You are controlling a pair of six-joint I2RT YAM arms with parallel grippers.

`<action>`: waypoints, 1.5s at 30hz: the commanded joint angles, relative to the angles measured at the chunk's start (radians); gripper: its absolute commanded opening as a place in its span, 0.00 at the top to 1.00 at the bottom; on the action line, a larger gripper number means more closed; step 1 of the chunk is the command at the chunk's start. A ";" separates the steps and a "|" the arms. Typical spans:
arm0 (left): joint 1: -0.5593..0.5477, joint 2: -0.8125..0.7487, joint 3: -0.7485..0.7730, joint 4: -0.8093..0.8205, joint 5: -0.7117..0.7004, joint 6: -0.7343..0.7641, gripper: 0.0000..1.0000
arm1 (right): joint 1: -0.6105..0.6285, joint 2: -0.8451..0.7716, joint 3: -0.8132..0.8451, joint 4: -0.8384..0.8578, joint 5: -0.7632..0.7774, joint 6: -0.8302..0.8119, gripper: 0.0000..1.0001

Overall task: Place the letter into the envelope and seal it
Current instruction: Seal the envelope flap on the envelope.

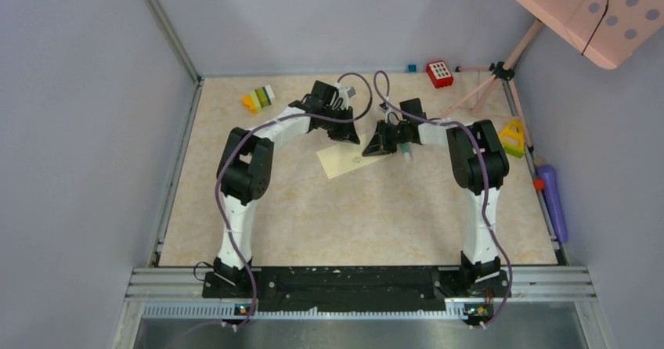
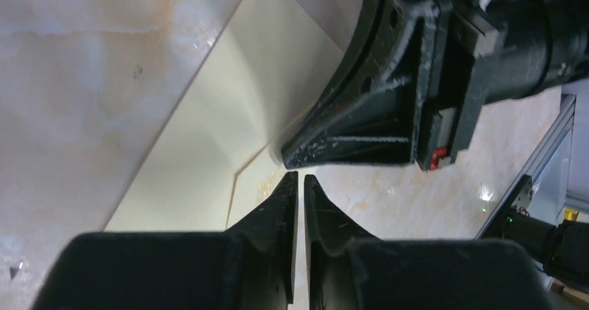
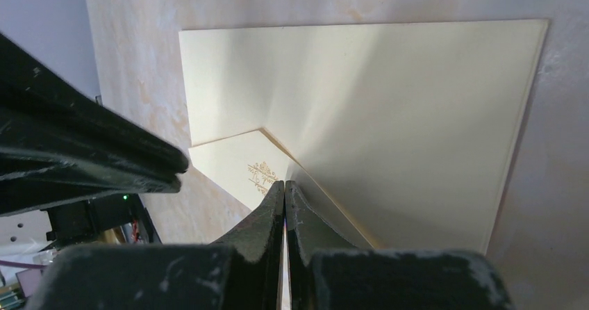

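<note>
The envelope [image 1: 343, 161] is a pale cream rectangle lying flat mid-table. In the right wrist view its body [image 3: 389, 115] fills the frame, and a triangular flap part with a small gold mark [image 3: 260, 174] lies at the lower left. My right gripper [image 3: 285, 183] is shut, tips touching, right at the flap's edge beside the mark. My left gripper [image 2: 301, 178] hovers over the envelope's [image 2: 229, 115] flap edge, its jaws a narrow slit apart with nothing between them, just beside the right gripper's fingers [image 2: 361, 129]. The letter does not show.
Coloured blocks [image 1: 258, 98] and a red block [image 1: 439, 73] lie along the back edge. A yellow triangular toy [image 1: 513, 138], a purple cylinder [image 1: 552, 196] and a tripod [image 1: 501, 71] stand on the right. Grey walls close in both sides.
</note>
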 commanded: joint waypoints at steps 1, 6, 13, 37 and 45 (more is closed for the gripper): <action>0.005 0.082 0.082 -0.054 -0.010 0.002 0.93 | 0.002 0.041 0.011 -0.057 0.102 -0.053 1.00; 0.004 0.100 0.052 -0.039 0.008 -0.001 1.00 | 0.003 0.038 0.011 -0.063 0.108 -0.059 1.00; 0.005 0.098 0.017 -0.031 -0.022 0.012 1.00 | 0.003 0.041 0.011 -0.060 0.111 -0.058 1.00; 0.057 0.050 -0.077 0.021 -0.138 -0.007 1.00 | 0.005 0.047 0.020 -0.083 0.131 -0.086 1.00; 0.042 0.008 -0.152 0.038 -0.096 0.004 1.00 | 0.004 0.045 0.025 -0.088 0.131 -0.089 1.00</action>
